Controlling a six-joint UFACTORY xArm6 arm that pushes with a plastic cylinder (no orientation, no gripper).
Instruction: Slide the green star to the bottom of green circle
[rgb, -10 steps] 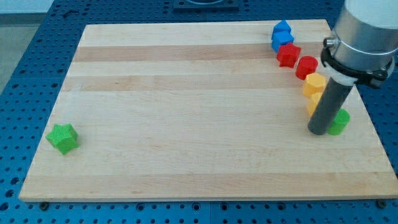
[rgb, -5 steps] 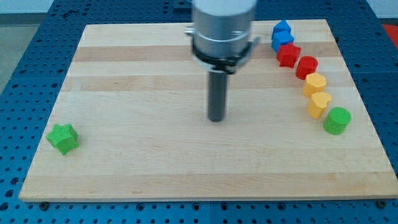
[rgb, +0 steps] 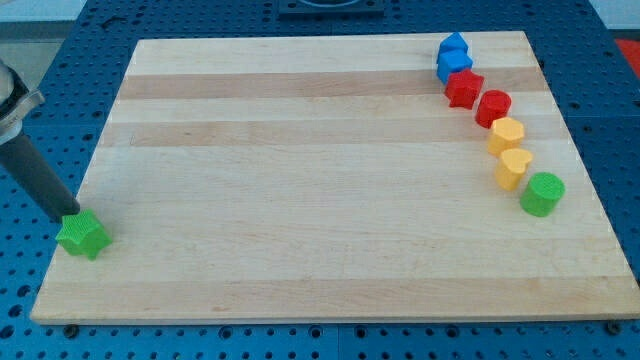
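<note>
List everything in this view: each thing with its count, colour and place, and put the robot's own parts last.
Board: 1, pale wood, filling most of the view.
Base: 1, blue, perforated, around the board.
Green star: 1, green, at the board's lower left edge.
Green circle: 1, green, lowest in the line of blocks at the view's right.
Yellow blocks: 2, yellow, just above the green circle.
Red blocks: 2, red, above the yellow ones; the upper looks star-shaped.
Blue blocks: 2, blue, at the top right corner.
Rod: 1, dark, slanting in from the view's left.
My tip: 1, at the star's upper left edge.
</note>
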